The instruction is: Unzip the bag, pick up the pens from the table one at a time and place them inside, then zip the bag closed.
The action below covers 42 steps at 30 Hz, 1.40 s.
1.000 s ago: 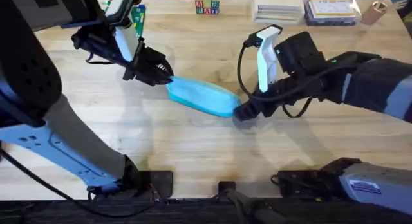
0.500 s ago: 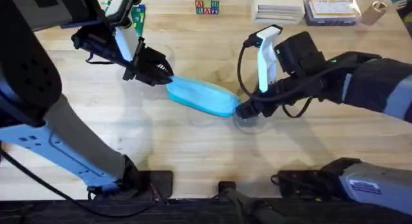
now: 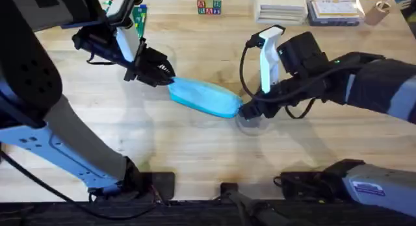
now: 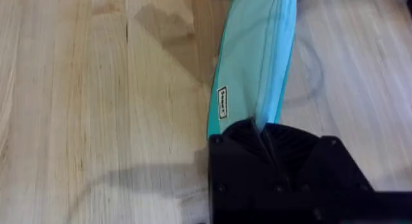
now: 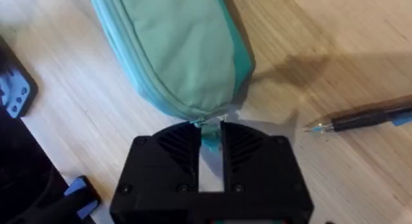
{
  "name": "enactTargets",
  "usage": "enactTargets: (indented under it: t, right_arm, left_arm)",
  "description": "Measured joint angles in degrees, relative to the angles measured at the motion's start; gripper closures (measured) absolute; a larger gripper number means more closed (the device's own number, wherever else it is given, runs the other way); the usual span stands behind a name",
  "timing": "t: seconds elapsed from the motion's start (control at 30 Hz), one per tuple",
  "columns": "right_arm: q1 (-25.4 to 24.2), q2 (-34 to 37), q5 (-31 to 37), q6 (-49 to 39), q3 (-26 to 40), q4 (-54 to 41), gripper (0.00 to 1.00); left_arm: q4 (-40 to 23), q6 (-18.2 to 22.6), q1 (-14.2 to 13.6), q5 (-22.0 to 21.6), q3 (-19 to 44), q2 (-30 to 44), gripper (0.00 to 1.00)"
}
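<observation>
Alphabet blocks [image 3: 209, 6] at the counter's far edge are showing letters, seemingly A and B; the rest is not legible. A small tag [image 4: 222, 103] on the bag [image 4: 254, 69] is carrying print too small to read.

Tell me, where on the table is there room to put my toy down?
The table is bare in front of the bag, between it and the arms' bases. Another free patch lies behind the bag, before the blocks and boxes. It is crowded at the bag's ends, where the left hand grips it and the right hand is closing on it.
</observation>
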Motion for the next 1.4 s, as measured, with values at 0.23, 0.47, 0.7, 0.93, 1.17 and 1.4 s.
enactTargets:
  t: [0.23, 0.47, 0.7, 0.93, 1.17, 1.4]
  right_arm:
    - [0.0, -0.02, -0.03, -0.02, 0.0, 0.02, 0.83]
    - [0.0, -0.02, -0.22, 0.0, 0.0, 0.02, 0.946]
    - [0.0, 0.0, -0.22, 0.0, 0.0, 0.02, 0.96]
    - [0.0, -0.02, -0.2, 0.0, 0.0, 0.02, 0.97]
    - [0.0, -0.2, -0.18, 0.02, 0.79, -2.19, 0.97]
    - [0.0, -2.79, 0.06, 0.15, 4.15, -7.07, 0.97]
  left_arm:
    - [0.0, -0.01, 0.0, 0.0, 0.0, 0.0, 0.959]
    - [0.0, -0.01, 0.0, 0.02, 0.0, 0.0, 0.959]
    - [0.0, -0.01, 0.0, 0.02, 0.0, -0.01, 0.959]
    - [0.0, -0.01, 0.0, 0.02, 0.0, 0.0, 0.959]
    - [0.0, -0.01, 0.0, 0.02, 0.0, 0.0, 0.959]
    - [0.04, -0.01, 0.0, 0.0, 0.0, 0.0, 0.959]
